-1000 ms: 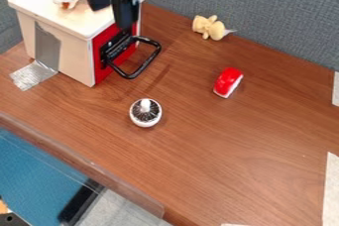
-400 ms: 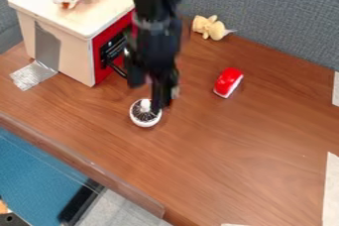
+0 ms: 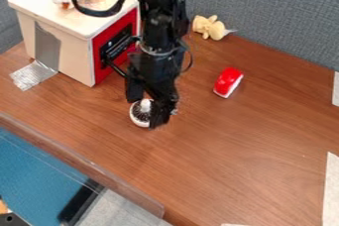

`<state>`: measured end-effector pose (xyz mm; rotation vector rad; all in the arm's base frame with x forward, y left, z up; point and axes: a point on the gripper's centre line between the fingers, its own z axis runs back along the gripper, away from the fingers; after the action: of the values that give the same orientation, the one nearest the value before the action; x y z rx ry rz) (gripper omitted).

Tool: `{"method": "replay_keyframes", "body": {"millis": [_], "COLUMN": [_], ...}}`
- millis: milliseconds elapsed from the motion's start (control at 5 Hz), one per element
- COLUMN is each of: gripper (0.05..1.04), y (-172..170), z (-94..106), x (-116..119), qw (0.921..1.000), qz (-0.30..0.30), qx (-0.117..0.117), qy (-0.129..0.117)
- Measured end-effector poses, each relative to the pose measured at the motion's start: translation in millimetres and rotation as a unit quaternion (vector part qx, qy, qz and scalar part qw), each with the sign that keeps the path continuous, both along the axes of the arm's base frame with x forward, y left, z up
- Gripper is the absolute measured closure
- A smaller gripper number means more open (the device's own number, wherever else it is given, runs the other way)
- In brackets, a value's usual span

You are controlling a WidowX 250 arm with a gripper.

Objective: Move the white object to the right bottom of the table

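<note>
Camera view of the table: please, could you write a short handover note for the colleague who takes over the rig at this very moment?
Gripper: low over the table, its fingers apart, one on either side of the white object's knob. I cannot tell if they touch it.
White object: round, dark-patterned on top, standing on the table in front of the red-fronted box.
Done: gripper is in place around the object.
Left: close, lift, carry to the table's bottom right, release.

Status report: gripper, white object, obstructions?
Gripper open, fingers astride white object. Object on table, not yet bottom right. Red item farther up, likely off route.
</note>
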<state>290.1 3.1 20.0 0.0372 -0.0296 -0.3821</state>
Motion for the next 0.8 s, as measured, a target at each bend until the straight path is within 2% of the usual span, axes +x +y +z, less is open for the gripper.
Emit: {"method": "replay_keyframes", "body": {"millis": [200, 600, 800], "gripper": [0.135, 0.738, 0.865], "y": [1.9, 1.2, 0.7], "z": [-0.9, -6.2, -6.4], "x": [4.2, 3.8, 4.0], "qw": [0.9999, 0.9999, 0.9999], "qz": [-0.001, -0.001, 0.004], "qx": [0.006, 0.002, 0.001], "qy": [-0.013, -0.012, -0.013]}}
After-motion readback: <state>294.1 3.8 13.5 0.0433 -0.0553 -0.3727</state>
